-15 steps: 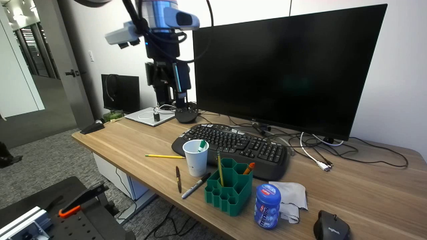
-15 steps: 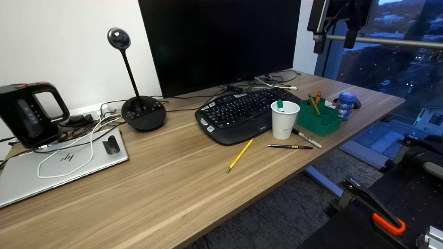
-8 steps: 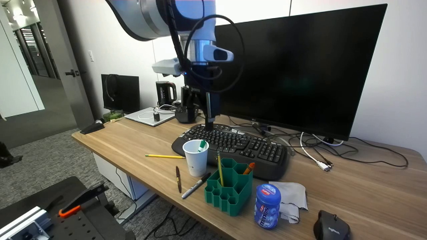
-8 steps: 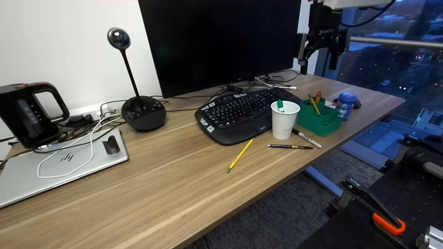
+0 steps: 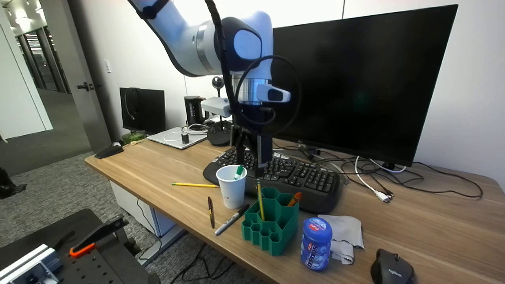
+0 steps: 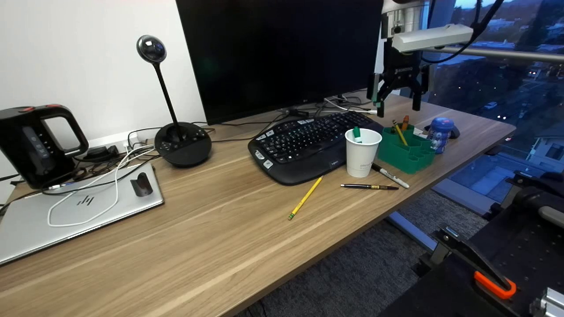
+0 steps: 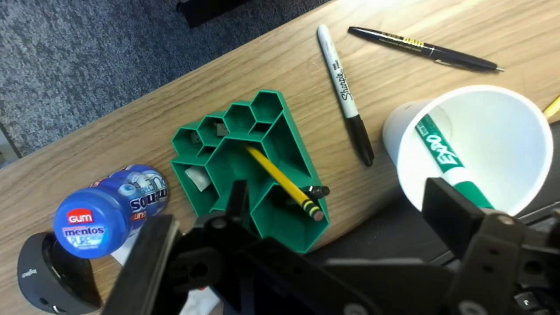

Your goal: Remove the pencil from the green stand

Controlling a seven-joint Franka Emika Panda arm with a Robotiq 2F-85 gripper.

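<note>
Down came the Robotiq gripper (image 6: pixel 398 107), jaws spread. The yellow pencil (image 7: pixel 282 180) leaned eraser-up in the green honeycomb organiser (image 7: pixel 227 164).

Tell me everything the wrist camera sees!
Desk: one, brown, central
Carpet: one, grey, below desk
Stand: one, green, on desk
Pencil: one, yellow, in stand
Stick: one, black, in stand
Bits: about three, pale, in stand
Sharpie: one, grey-black, beside stand
Pen: one, black, near Sharpie
Cup: one, white, near Sharpie
Marker: one, green, in cup
Other pencil: one, yellow, beside cup
Jar: one, blue, beside stand
Mouse: one, black, near jar
Cloth: one, pale, near jar
Keyboard: one, black, near cup
End effector: one, black, above desk
</note>
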